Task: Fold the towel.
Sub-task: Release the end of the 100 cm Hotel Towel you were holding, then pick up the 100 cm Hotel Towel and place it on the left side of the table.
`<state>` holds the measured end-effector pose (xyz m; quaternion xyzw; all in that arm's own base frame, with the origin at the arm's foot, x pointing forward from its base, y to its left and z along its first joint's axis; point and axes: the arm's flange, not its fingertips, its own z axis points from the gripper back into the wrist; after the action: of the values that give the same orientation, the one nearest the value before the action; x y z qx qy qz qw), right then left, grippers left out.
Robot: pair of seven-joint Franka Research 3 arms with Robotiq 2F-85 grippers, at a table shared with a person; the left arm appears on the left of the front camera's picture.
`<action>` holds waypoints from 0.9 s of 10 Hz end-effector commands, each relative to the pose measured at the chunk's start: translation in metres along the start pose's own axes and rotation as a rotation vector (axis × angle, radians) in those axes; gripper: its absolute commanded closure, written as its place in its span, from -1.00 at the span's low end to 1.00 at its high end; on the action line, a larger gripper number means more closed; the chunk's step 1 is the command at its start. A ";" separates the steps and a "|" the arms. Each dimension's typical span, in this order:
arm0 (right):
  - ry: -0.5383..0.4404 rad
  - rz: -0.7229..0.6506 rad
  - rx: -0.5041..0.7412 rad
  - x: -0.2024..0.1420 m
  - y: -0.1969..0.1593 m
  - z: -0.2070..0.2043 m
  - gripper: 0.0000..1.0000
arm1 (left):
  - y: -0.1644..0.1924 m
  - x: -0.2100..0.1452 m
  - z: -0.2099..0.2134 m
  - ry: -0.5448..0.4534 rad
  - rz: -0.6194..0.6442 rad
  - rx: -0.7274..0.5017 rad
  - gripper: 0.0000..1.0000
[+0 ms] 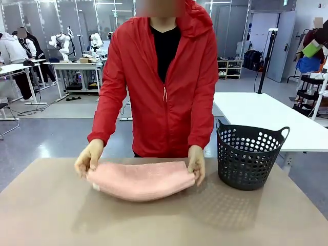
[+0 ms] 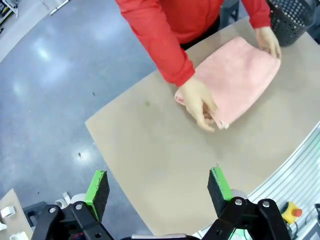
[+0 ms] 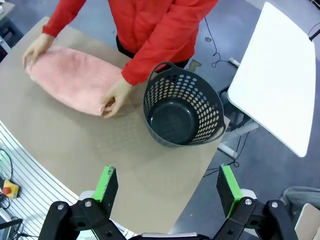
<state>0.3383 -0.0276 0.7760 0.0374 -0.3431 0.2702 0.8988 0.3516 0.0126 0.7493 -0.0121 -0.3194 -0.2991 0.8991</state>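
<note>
The towel (image 1: 141,179) is a salmon-pink folded bundle held just above the brown table near its far edge. A person in a red jacket holds it at both ends, one hand (image 1: 88,159) on the left end and the other hand (image 1: 197,163) on the right end. From the left wrist the towel (image 2: 240,77) lies far ahead, and my left gripper (image 2: 159,189) hangs open high above the table with nothing between its fingers. From the right wrist the towel (image 3: 72,80) lies at the upper left, and my right gripper (image 3: 167,187) is open and high above the table's edge.
A dark perforated basket (image 1: 249,154) stands empty on the table to the right of the towel, also seen from above as the basket (image 3: 181,107). A white table (image 1: 271,120) stands behind it. The brown table (image 1: 164,220) has free surface in front of the towel.
</note>
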 end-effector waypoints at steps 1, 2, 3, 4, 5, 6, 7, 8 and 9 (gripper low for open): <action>0.008 0.013 0.002 0.000 -0.002 0.000 -1.00 | 0.003 0.001 0.004 0.014 -0.010 -0.001 -1.00; 0.008 0.013 0.002 0.000 -0.002 0.000 -1.00 | 0.003 0.001 0.004 0.014 -0.010 -0.001 -1.00; 0.008 0.013 0.002 0.000 -0.002 0.000 -1.00 | 0.003 0.001 0.004 0.014 -0.010 -0.001 -1.00; 0.008 0.013 0.002 0.000 -0.002 0.000 -1.00 | 0.003 0.001 0.004 0.014 -0.010 -0.001 -1.00; 0.008 0.013 0.002 0.000 -0.002 0.000 -1.00 | 0.003 0.001 0.004 0.014 -0.010 -0.001 -1.00; 0.008 0.013 0.002 0.000 -0.002 0.000 -1.00 | 0.003 0.001 0.004 0.014 -0.010 -0.001 -1.00; 0.008 0.013 0.002 0.000 -0.002 0.000 -1.00 | 0.003 0.001 0.004 0.014 -0.010 -0.001 -1.00; 0.008 0.013 0.002 0.000 -0.002 0.000 -1.00 | 0.003 0.001 0.004 0.014 -0.010 -0.001 -1.00; 0.008 0.013 0.002 0.000 -0.002 0.000 -1.00 | 0.003 0.001 0.004 0.014 -0.010 -0.001 -1.00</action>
<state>0.3389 -0.0275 0.7760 0.0367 -0.3425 0.2706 0.8989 0.3518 0.0131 0.7493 -0.0137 -0.3197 -0.2999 0.8987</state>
